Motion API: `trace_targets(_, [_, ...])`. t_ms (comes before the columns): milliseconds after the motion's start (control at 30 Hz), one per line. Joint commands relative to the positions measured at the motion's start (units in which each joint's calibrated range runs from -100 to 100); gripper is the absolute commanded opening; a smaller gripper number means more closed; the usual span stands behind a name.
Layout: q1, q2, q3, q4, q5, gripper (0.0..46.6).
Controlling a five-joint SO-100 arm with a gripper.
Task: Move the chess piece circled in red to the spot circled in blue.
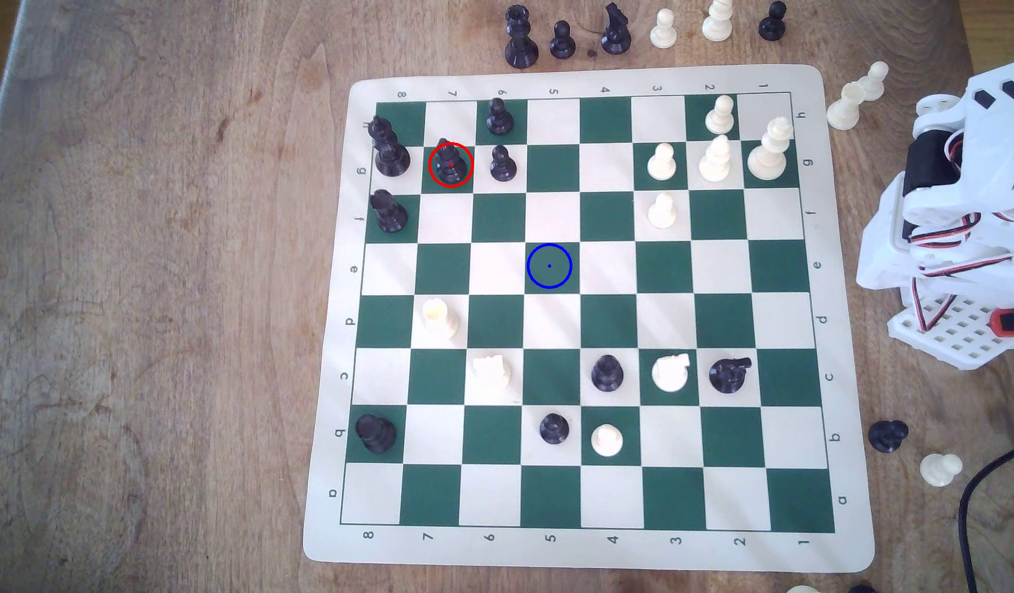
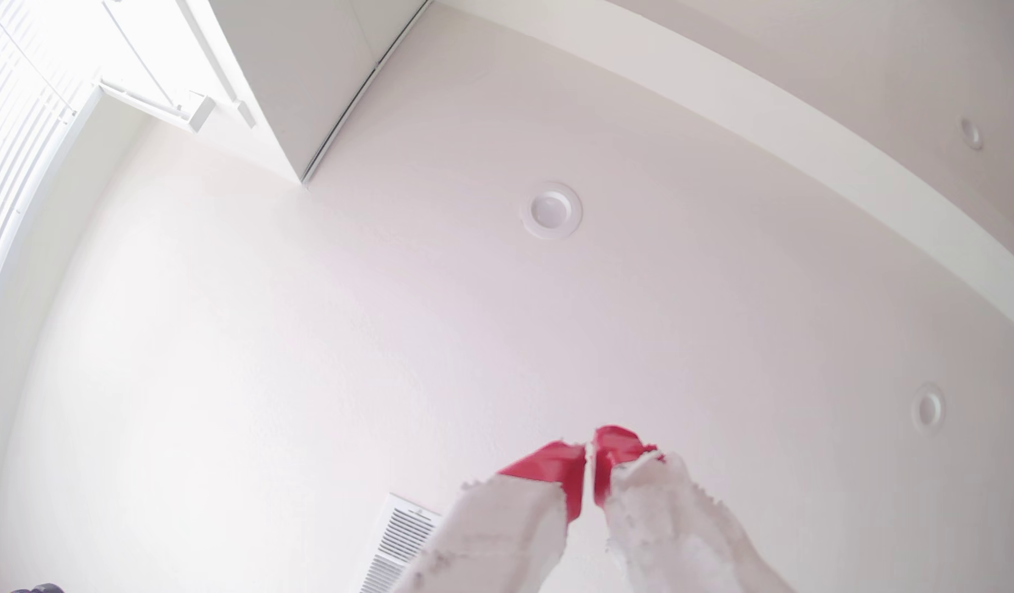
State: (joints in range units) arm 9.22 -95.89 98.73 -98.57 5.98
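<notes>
- We see the chess piece (image 1: 449,161), a slim matte black figure with a tapered tip and a wide ringed base, standing upright inside a red ring on a dark green square near the far corner on the exterior view's left.
- Just beside it stand a ball-headed black pawn (image 1: 502,163) on the exterior view's right and a taller black cross-topped piece (image 1: 388,147) on the left, each on its own square.
- The spot (image 1: 549,265) is a bare green square with a thin blue ring and centre dot, well apart from the chess piece, near the middle of the flat, cream-bordered board (image 1: 584,547).
- The board lies on a worn, grainy wooden table (image 1: 151,319).
- In the wrist view, the gripper (image 2: 589,463) points up at a smooth white ceiling (image 2: 322,342); its rough white fingers (image 2: 510,524) end in red-taped tips.
- We see the jaws pressed nearly together, clenched on nothing.
</notes>
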Motion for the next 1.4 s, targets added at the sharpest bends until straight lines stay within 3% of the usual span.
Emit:
trace_targets(0, [0.83,0.14,1.17,-0.45,0.1,0.2])
trace_targets(433, [0.21,0.14,-0.09,53.11,-0.2,0.2])
trace_targets(633, [-0.18,0.14,-12.24,92.42,-0.34,0.2])
trace_targets(867, [2.94,0.31,-19.13,115.52,-0.44,0.4])
trace_targets(1067, [4.67,15.5,-30.38,129.44,-0.59,0.2])
trace_targets(1233, [5.13,33.76,-49.14,141.15,-5.23,0.2])
trace_targets(1367, [4.35,42.92,-55.94,144.59,-5.57,1.4])
